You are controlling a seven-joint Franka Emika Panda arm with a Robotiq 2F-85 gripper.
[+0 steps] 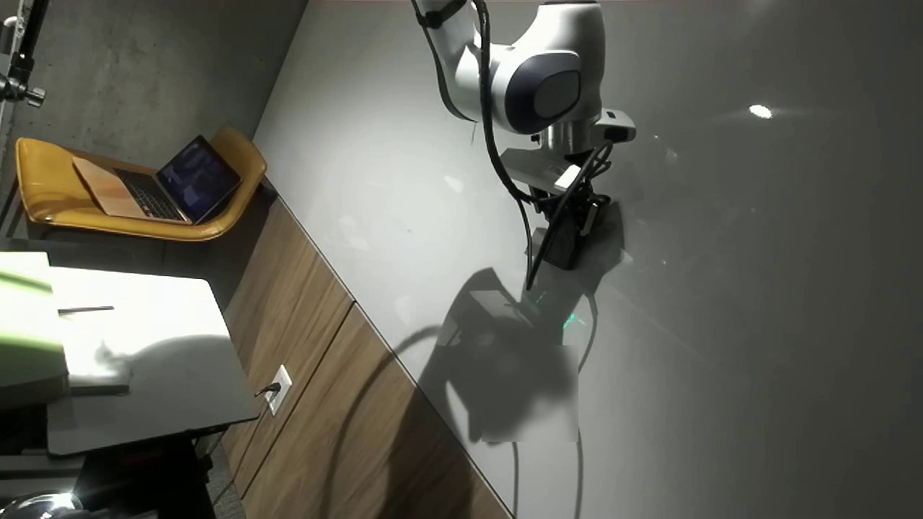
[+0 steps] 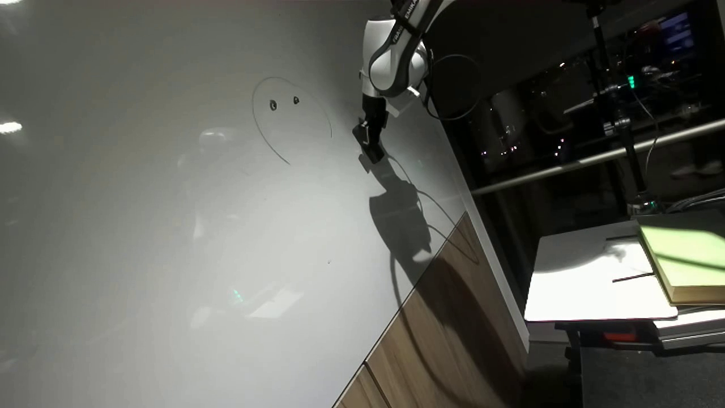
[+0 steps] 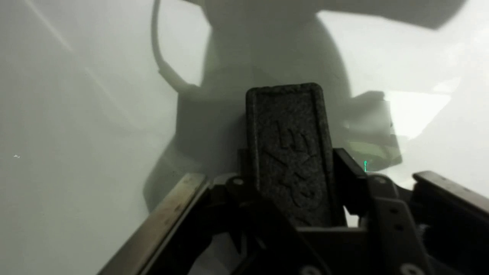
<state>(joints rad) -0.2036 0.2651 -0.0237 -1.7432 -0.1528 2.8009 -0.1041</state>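
I see the pincer [image 3: 293, 165] clamped on a dark block [image 3: 289, 151] by its long sides, probably the best hold; it looks light, softish, hardly slippery.

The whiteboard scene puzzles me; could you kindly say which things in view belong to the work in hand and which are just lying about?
Seemingly part of the work: claw; dark block in its grip; whiteboard; face-like drawing on it.

Apparently just lying about: laptop on the yellow chair; thin dark stick; green-topped block.
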